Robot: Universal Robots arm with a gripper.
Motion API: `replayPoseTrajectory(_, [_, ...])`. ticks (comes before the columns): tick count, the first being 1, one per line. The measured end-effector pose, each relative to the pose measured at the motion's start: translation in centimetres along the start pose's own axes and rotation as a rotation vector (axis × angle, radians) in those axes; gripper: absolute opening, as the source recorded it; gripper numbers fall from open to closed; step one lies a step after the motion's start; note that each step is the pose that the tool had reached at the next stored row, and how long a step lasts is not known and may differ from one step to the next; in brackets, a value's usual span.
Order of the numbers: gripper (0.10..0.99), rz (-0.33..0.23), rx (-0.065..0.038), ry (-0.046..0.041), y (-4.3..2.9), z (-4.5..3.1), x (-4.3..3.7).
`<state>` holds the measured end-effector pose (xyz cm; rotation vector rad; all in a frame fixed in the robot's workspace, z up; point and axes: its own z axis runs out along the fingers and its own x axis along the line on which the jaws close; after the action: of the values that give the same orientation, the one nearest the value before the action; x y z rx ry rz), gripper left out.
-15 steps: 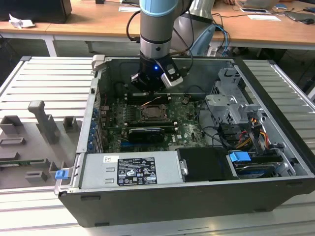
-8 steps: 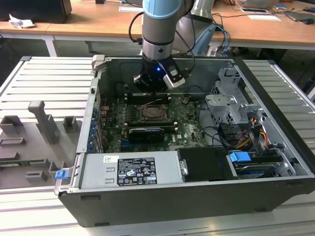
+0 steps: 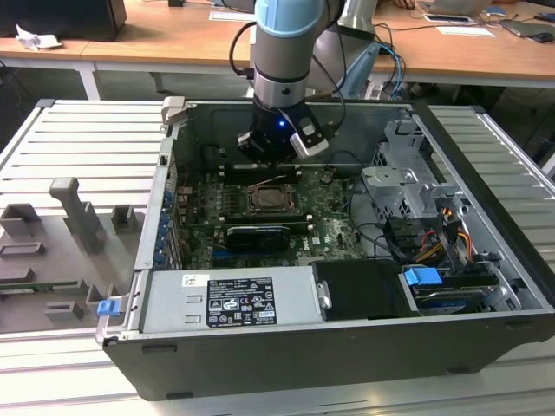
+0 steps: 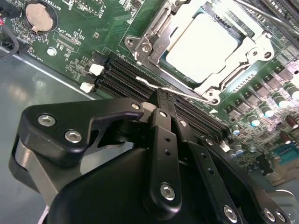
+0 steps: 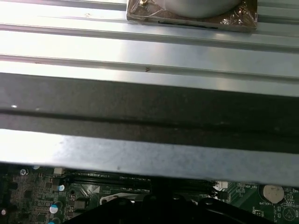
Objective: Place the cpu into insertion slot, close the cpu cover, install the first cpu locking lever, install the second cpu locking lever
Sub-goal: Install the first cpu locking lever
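End effector (image 4: 161,96) fingers pressed together, nothing gripped that I can see. Tip sits at thin wire lever (image 4: 189,94), between black memory slots (image 4: 124,74) and cpu cover (image 4: 254,49). Cover lies flat around cpu (image 4: 203,44); chip seated in insertion slot (image 3: 270,199), pale face showing through cut-out. Green board (image 4: 79,32) around socket, coin battery (image 4: 41,15) well apart. In exterior view, arm (image 3: 290,35) reaches down into open computer case (image 3: 486,217) on ribbed counter (image 3: 61,139).
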<state>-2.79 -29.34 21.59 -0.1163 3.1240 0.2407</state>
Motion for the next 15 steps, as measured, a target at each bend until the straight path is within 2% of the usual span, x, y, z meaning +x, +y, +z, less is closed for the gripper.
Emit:
replayPoseTrajectory(5, [0.106, 0.0, 0.0, 0.0001, -0.03, 0.03, -0.1])
replayPoseTrajectory(15, [0.106, 0.0, 0.007, 0.0006, -0.13, 0.03, -0.15])
